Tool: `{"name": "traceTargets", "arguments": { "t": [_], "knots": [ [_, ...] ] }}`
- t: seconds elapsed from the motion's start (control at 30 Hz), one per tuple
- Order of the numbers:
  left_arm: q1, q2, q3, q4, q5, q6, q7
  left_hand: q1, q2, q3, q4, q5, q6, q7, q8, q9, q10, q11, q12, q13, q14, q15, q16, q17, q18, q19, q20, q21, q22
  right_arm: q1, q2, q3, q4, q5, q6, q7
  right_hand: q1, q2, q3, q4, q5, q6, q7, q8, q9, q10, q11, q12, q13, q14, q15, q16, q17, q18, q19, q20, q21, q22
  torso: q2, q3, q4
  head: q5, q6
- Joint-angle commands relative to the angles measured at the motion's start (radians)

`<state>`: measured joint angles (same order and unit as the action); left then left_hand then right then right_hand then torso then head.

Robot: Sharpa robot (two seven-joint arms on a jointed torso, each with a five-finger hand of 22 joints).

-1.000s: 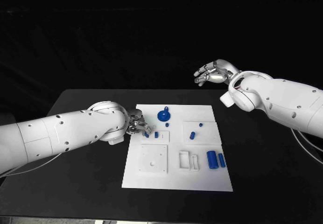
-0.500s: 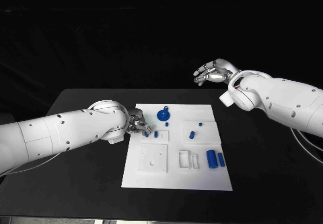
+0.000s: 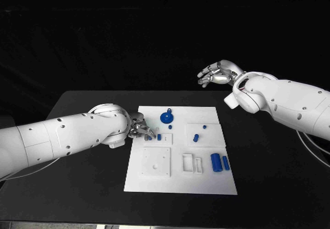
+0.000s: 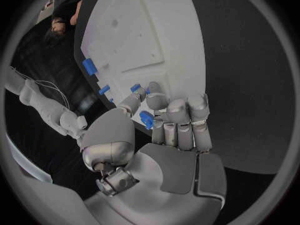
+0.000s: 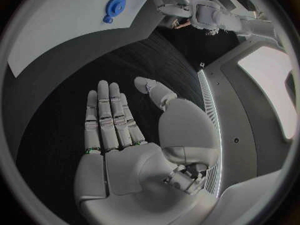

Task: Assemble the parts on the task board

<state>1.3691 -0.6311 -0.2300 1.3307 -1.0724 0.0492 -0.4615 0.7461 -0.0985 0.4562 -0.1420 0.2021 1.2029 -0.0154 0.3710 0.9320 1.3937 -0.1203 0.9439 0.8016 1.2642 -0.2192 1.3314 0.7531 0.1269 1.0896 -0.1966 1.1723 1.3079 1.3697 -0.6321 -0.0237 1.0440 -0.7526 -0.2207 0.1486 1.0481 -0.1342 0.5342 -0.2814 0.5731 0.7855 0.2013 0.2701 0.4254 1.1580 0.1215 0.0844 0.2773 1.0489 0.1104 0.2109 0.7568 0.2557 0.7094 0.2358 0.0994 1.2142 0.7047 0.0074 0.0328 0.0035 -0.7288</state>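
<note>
The white task board [image 3: 180,183] lies in the middle of the black table. My left hand [image 3: 140,129] hovers over the board's left edge, fingers curled. In the left wrist view it holds nothing between thumb and fingers. A short blue peg [image 3: 159,137] stands in the board just beside that hand. A round blue knob part [image 3: 167,117] sits near the board's far edge and appears too in the right wrist view [image 5: 115,6]. My right hand [image 3: 219,72] is raised beyond the table's far right, open and holding nothing [image 5: 119,125].
Two blue pegs [image 3: 196,138] stand in a raised white panel on the right. Two blue cylinders [image 3: 216,162] lie near the right edge. A white square block [image 3: 157,162] and white frames [image 3: 187,163] sit in the near half of the board.
My left hand has shifted very slightly at the board's left edge. The right hand has stayed put.
</note>
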Motion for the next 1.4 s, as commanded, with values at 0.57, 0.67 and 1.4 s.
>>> {"name": "traceTargets", "arguments": {
  "t": [0.57, 0.67, 1.4],
  "knots": [
    [0.000, -0.020, 0.001, -0.001, 0.136, -0.193, 0.111, 0.019, -0.103, 0.054, 0.059, -0.026, -0.267, 0.097, -0.108, -0.044, -0.224, 0.094, -0.123, -0.053, -0.196, 0.089, -0.142, -0.054, -0.023, -0.168, -0.027, -0.133, -0.033, -0.002, -0.003, 0.001, 0.000, 0.001, 0.002, 0.004, -0.006, 0.003, -0.002, 0.005, 0.003, -0.004, 0.015, 0.004, -0.002, 0.000, 0.007, -0.006, -0.002, -0.008, 0.002, -0.005, 0.001, -0.014, -0.007, 0.003, -0.005, 0.002, -0.001, 0.0008, -0.0008, -0.003, 0.007],
    [0.000, -0.023, 0.001, 0.002, 0.160, -0.231, 0.151, 0.027, -0.146, 0.076, 0.090, -0.078, -0.326, 0.129, -0.105, -0.059, -0.286, 0.121, -0.167, -0.090, -0.258, 0.127, -0.189, -0.087, -0.048, -0.224, 0.006, -0.197, -0.059, -0.002, -0.003, 0.001, -0.001, 0.001, 0.003, 0.004, -0.006, 0.003, -0.001, 0.005, 0.003, -0.004, 0.015, 0.004, -0.002, 0.000, 0.007, -0.006, -0.002, -0.008, 0.002, -0.005, 0.001, -0.014, -0.006, 0.003, -0.005, 0.002, 0.000, 0.0008, -0.0005, -0.006, 0.009],
    [0.006, 0.069, 0.005, -0.067, -0.216, -0.404, 0.428, 0.447, -0.096, 0.210, -0.095, -0.146, -0.318, 0.155, -0.061, -0.254, -0.356, 0.211, -0.518, -0.425, -0.297, 0.206, -0.245, -0.196, -0.057, -0.269, 0.087, -0.301, -0.054, -0.002, 0.004, 0.001, -0.007, 0.002, 0.004, 0.005, -0.005, 0.004, 0.000, 0.006, 0.003, -0.004, 0.015, 0.004, -0.002, 0.000, 0.007, -0.006, -0.002, -0.008, 0.002, -0.005, 0.001, -0.014, -0.006, 0.003, -0.006, 0.003, 0.001, 0.0002, -0.0023, -0.011, 0.032]
  ]
}}
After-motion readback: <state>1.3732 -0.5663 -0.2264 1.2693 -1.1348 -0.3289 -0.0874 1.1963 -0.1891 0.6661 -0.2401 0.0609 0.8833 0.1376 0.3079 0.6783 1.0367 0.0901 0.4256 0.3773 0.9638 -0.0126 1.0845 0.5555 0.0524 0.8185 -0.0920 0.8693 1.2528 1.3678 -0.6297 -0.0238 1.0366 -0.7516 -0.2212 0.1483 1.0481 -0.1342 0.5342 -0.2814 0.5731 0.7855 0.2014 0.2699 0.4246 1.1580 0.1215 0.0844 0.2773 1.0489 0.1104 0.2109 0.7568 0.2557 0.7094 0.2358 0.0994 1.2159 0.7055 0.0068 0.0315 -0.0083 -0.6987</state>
